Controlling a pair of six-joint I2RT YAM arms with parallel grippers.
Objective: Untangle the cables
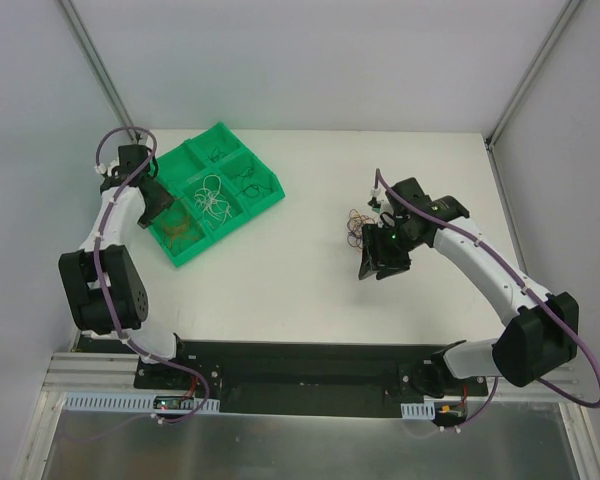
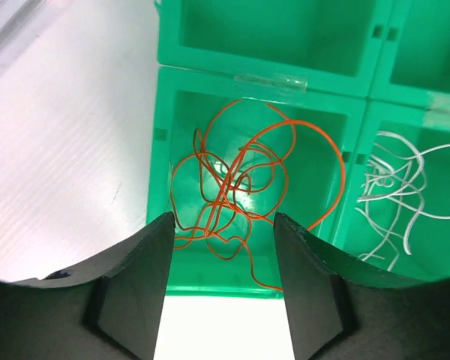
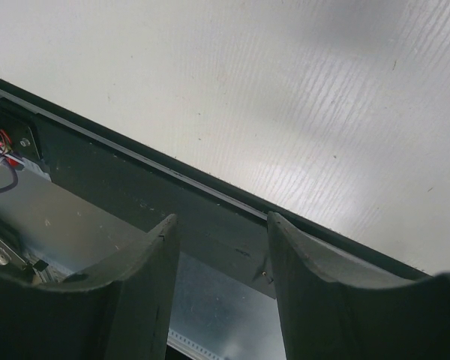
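Note:
The cables lie sorted in a green tray [image 1: 270, 196]. An orange cable [image 2: 240, 187] is a loose clump in the tray's near-left compartment, and a white cable [image 2: 396, 196] fills the compartment beside it. My left gripper [image 2: 223, 225] hovers open just above the orange clump [image 1: 180, 226], with nothing between its fingers. Dark cables [image 1: 248, 181] sit in the far compartments. A small brownish tangle of cables [image 1: 357, 228] lies on the table, just behind my right gripper [image 1: 378, 264]. In the right wrist view the right gripper [image 3: 221, 225] is open, empty and turned toward the table's near edge.
The tray stands at the table's far left, its clear-taped dividers [image 2: 274, 81] between compartments. A black base plate [image 3: 172, 210] runs along the near table edge under the right gripper. Grey walls and metal posts [image 1: 100, 70] close in the back.

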